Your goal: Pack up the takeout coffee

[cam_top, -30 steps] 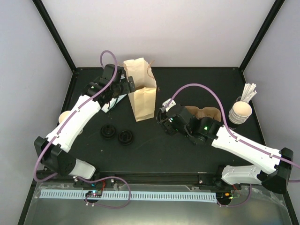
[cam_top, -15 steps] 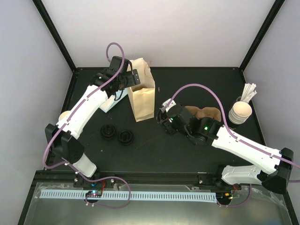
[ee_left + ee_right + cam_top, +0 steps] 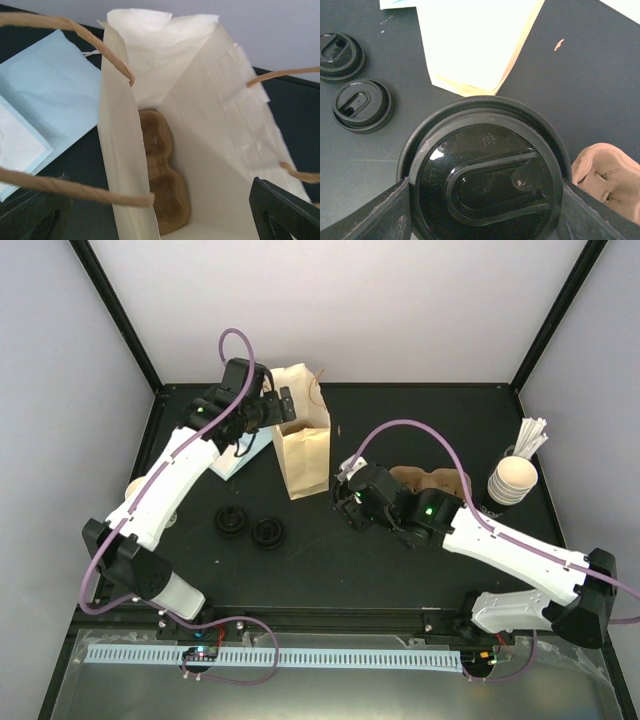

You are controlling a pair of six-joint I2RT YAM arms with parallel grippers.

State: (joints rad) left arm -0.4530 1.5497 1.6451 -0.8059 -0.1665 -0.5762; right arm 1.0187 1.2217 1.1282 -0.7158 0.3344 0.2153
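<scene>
Coffee cup (image 3: pixel 133 486) sits far from right gripper (image 3: pixel 347 502) clamping black lid (image 3: pixel 485 175).

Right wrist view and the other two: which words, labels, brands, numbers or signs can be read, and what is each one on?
No text can be read in any view.
Black lid in the right gripper: a small embossed mark near its upper middle, too small to read.
Two loose lids: no legible marking.
Paper bag, light blue sheets, pulp carrier: plain, no print visible.
</scene>
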